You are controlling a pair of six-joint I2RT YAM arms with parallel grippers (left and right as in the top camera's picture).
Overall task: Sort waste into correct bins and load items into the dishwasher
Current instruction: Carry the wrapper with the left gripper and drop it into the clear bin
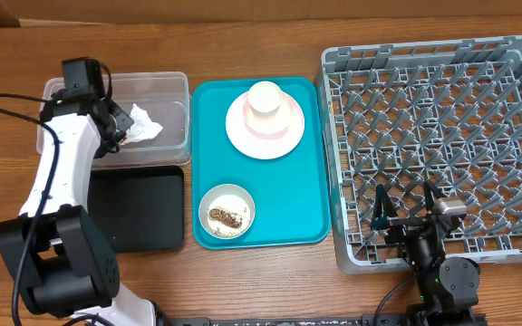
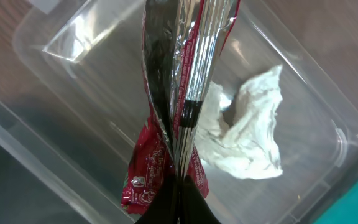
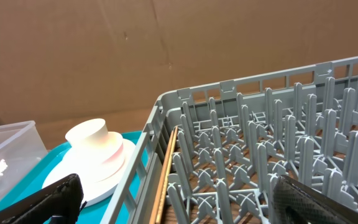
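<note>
From above the left gripper (image 1: 114, 119) hides the red wrapper (image 2: 151, 174); up close it is pinched tight on that wrapper, which dangles over the clear tub (image 2: 48, 43) beside the napkin (image 2: 253, 134). The right gripper (image 1: 404, 210) stands spread wide over the rack (image 1: 442, 118), at its near edge

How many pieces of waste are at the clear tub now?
2: the napkin lies inside the tub; the red wrapper hangs over it, pinched in the jaws of the left gripper.
</note>
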